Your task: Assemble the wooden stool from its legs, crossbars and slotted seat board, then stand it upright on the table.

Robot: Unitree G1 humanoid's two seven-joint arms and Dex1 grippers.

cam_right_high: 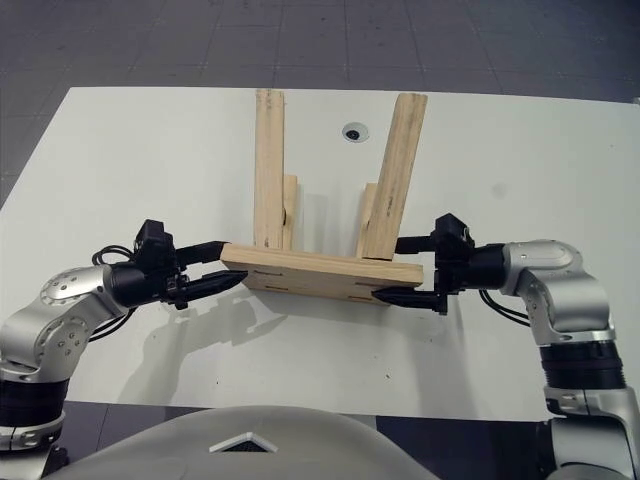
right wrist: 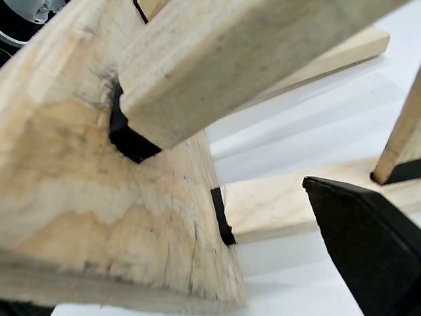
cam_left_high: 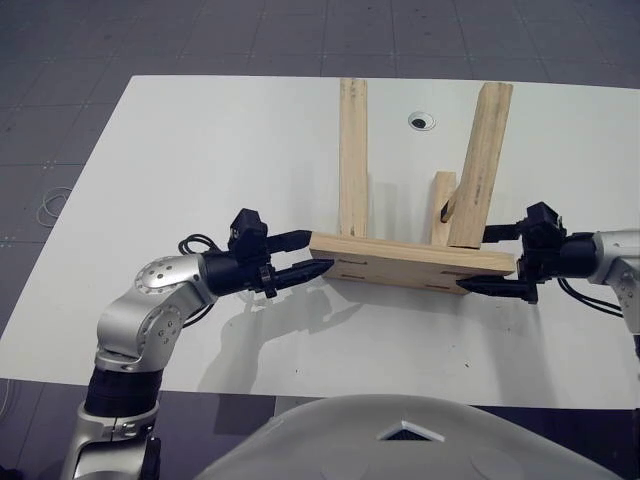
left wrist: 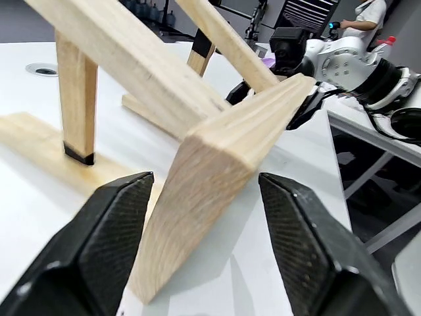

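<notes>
The wooden stool lies on its side on the white table (cam_left_high: 200, 150). Its slotted seat board (cam_left_high: 410, 262) stands on edge towards me, and two long legs (cam_left_high: 352, 160) (cam_left_high: 482, 165) point away, each with a short crossbar (cam_left_high: 441, 205) down to another leg beneath it. My left gripper (cam_left_high: 318, 252) is open at the board's left end, one finger on each face with a gap on both sides, as the left wrist view shows around the board end (left wrist: 217, 191). At the right end my right gripper (cam_left_high: 473, 260) straddles the board, open. Its one visible finger (right wrist: 362, 243) stands clear of the wood.
A round cable hole (cam_left_high: 422, 122) sits in the table behind the stool. The table's near edge (cam_left_high: 300, 400) runs close below both arms. Bare tabletop stretches to the left and far right of the stool.
</notes>
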